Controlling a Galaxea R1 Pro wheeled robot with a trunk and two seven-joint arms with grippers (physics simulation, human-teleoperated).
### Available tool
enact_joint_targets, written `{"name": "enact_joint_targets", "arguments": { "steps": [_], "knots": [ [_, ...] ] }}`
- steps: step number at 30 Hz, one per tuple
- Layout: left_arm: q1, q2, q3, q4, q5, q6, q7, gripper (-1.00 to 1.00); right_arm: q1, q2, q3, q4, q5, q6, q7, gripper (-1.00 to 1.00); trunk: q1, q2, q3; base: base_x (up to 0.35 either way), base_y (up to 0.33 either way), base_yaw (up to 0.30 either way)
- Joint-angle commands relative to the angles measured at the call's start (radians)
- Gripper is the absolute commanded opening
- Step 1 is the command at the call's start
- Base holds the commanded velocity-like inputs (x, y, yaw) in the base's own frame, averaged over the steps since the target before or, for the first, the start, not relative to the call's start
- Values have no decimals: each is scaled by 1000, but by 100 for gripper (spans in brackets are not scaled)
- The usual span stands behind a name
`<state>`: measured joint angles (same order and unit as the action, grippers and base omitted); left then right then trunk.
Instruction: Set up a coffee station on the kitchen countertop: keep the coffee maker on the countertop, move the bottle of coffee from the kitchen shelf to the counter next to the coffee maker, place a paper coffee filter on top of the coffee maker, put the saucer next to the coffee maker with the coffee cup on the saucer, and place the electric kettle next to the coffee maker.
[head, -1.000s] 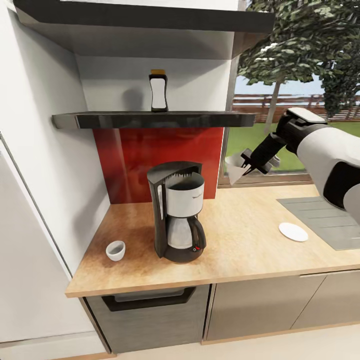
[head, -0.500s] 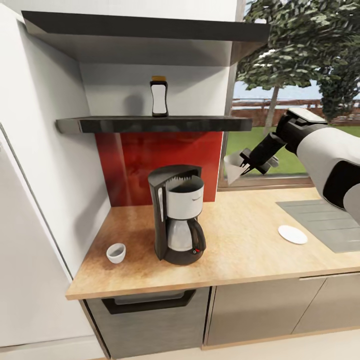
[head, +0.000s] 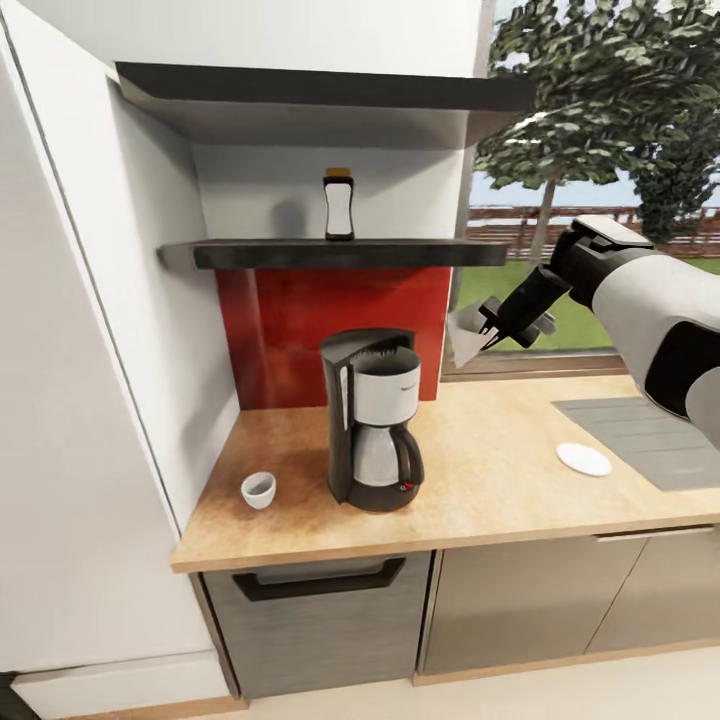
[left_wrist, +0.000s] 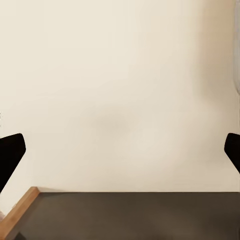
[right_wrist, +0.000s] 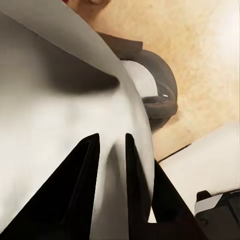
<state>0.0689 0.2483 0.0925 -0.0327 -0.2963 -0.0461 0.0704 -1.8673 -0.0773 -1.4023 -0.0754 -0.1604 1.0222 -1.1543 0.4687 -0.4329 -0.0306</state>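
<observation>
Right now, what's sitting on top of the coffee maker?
Nothing yet. The coffee maker has a bare open top. The paper coffee filter is up in the air to its right, pinched in the right gripper. Its basket's inside is too dark to make out.

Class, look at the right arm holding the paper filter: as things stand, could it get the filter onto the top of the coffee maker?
Probably yes. The right end effector holds the paper coffee filter above and beside the coffee maker, with open air between them.

You're in a home kitchen: a wood-grain countertop (head: 480, 470) over grey cabinet fronts (head: 520, 610), a coffee maker (head: 373, 435), red backsplash (head: 300, 325), dark wall shelves (head: 330, 255), and a garden window (head: 590, 180).
</observation>
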Motion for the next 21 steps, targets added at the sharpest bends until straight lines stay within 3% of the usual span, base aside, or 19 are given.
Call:
{"name": "enact_joint_targets", "arguments": {
  "steps": [1, 8, 21],
  "knots": [
    [0, 0, 8, -1, -11, -3, 2, 100, -1, 1, 3, -1, -14, 1, -9, -100, 0, -2, -2, -120, 277, 0],
    [0, -1, 9, -1, -10, -3, 2, 100, -1, 1, 3, -1, -14, -1, -8, -100, 0, -2, -1, -83, 248, 0],
    [-1, -1, 12, -3, -10, -3, 0, 100, -1, 2, 3, -1, -14, -1, -8, -100, 0, -2, -1, -3, 13, 0]
  ]
}}
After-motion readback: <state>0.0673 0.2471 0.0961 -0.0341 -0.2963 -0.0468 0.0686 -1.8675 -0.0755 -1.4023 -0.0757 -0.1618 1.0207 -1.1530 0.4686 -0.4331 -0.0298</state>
